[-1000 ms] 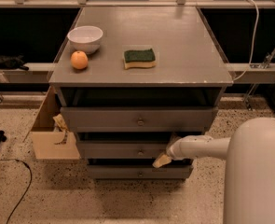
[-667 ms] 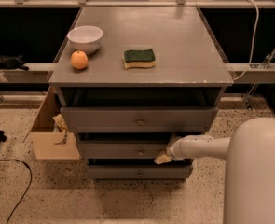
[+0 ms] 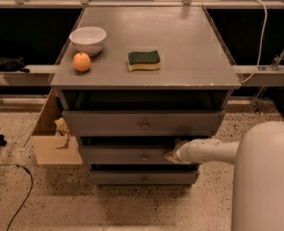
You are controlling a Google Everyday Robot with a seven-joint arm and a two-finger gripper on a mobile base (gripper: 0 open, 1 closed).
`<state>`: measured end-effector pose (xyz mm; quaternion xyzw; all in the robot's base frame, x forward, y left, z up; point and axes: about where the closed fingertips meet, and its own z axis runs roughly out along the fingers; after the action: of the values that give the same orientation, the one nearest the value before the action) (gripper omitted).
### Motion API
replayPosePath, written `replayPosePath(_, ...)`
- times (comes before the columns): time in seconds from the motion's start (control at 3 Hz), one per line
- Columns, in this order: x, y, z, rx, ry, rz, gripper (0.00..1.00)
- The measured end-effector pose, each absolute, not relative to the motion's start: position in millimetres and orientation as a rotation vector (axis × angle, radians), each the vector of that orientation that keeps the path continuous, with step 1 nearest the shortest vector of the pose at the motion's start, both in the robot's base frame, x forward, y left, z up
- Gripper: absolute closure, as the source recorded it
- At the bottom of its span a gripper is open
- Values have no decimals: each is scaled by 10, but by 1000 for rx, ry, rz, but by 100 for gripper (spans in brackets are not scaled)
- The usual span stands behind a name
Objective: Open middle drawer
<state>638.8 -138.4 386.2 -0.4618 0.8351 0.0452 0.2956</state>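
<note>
The grey cabinet (image 3: 146,78) has three drawers stacked in its front. The middle drawer (image 3: 122,155) is a flat grey front with a small round metal knob (image 3: 145,157) at its centre. My gripper (image 3: 172,154) is at the end of the white arm (image 3: 206,150), which reaches in from the right. It sits against the right part of the middle drawer's front, near its top edge and to the right of the knob. The drawer's right end is hidden behind the arm.
The top drawer (image 3: 108,121) and the bottom drawer (image 3: 117,178) lie above and below. A white bowl (image 3: 88,39), an orange (image 3: 82,61) and a green-and-yellow sponge (image 3: 144,60) sit on the cabinet top. A cardboard box (image 3: 52,146) stands at the left, with a black cable (image 3: 21,196) on the floor.
My gripper has shifted slightly up and to the right along the middle drawer's front. The drawers and the things on top have not visibly moved.
</note>
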Motion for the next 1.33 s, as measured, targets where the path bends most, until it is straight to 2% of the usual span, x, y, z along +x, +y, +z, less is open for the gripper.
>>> replayPosePath(0.33,6388,-1384,3862,-1229,2221,120,100)
replayPosePath(1.33,6279,-1407,3967,-1231,2231,119,100)
